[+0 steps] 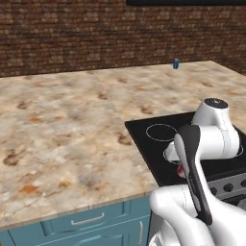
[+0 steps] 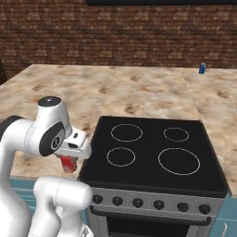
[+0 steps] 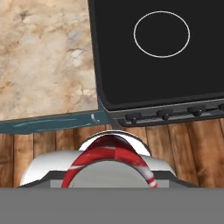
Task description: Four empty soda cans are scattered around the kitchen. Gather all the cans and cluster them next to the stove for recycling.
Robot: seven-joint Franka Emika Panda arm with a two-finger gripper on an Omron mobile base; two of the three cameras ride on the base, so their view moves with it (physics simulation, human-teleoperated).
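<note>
One red can (image 2: 68, 163), one blue can (image 1: 176, 64), one stove (image 2: 152, 152), four burner rings.

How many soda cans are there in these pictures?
2. A blue can stands far back on the counter, right of the stove. A red can is held in the robot's fingers, by the stove's front left corner. Others may be out of sight.

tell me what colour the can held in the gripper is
Red with white stripes and a silver top: the soda can shows best in the hand view.
</note>
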